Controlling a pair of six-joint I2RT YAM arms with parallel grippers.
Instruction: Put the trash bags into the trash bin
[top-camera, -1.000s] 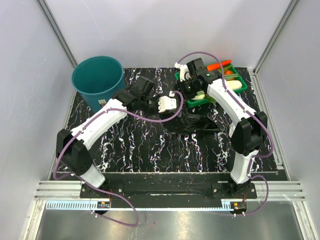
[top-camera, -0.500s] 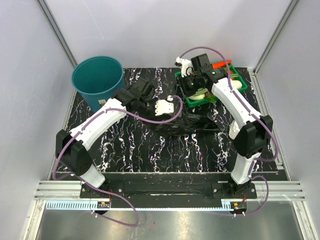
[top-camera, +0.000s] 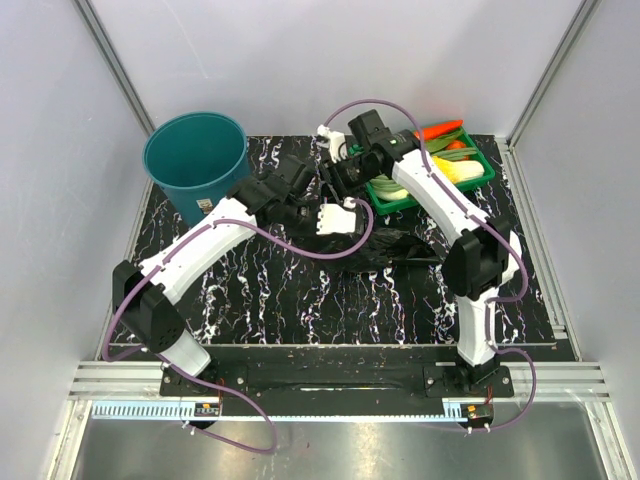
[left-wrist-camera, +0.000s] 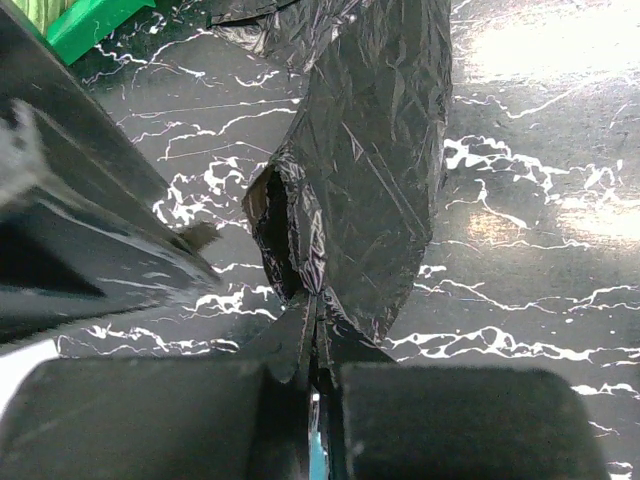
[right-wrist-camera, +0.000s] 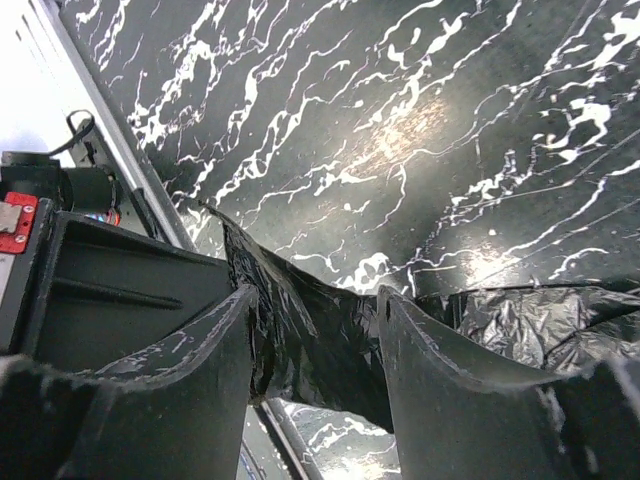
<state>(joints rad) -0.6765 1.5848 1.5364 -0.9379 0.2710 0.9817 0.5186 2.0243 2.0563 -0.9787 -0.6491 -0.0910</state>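
Trash bags (top-camera: 385, 248) lie crumpled mid-table, a fold pinched in the clamped left gripper (left-wrist-camera: 315, 320), the right gripper (right-wrist-camera: 315, 310) parted around the film. The likely next move is a regrasp of the film with the right gripper.

left arm (top-camera: 200, 245) angled toward table (top-camera: 300, 300) centre | left gripper (left-wrist-camera: 312, 340) pinched tight on bag (left-wrist-camera: 370, 180) | right arm (top-camera: 440, 200) stretched to table centre, wrist turned left | right gripper (right-wrist-camera: 315, 310) jaws apart
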